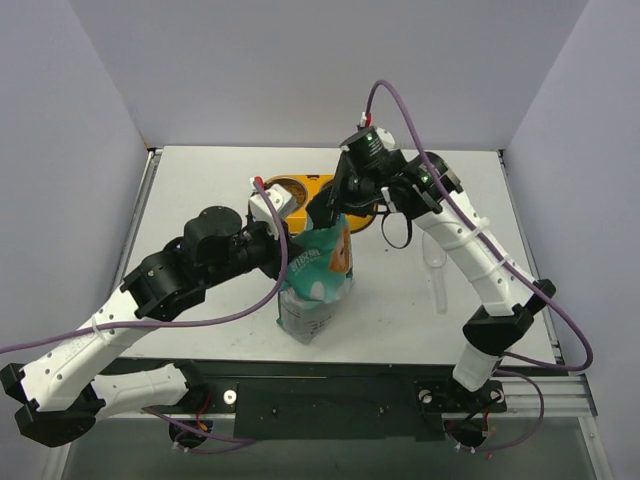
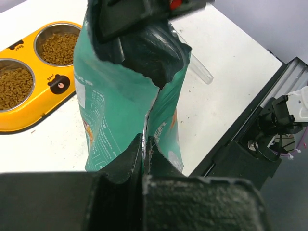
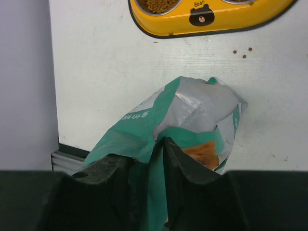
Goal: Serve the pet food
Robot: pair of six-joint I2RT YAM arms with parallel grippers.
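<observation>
Teal bag (image 1: 315,290) pinched by left gripper (image 2: 145,140) and right gripper (image 3: 161,140) (both narrow).

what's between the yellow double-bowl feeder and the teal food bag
Right wrist view: bare white tabletop between yellow double-bowl feeder and teal food bag, save a few stray brown kibble pellets near the feeder.

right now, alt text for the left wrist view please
The left gripper pinches the edge of an upright, open teal bag. Beyond it, a yellow double bowl holds brown kibble on a white table.
</observation>
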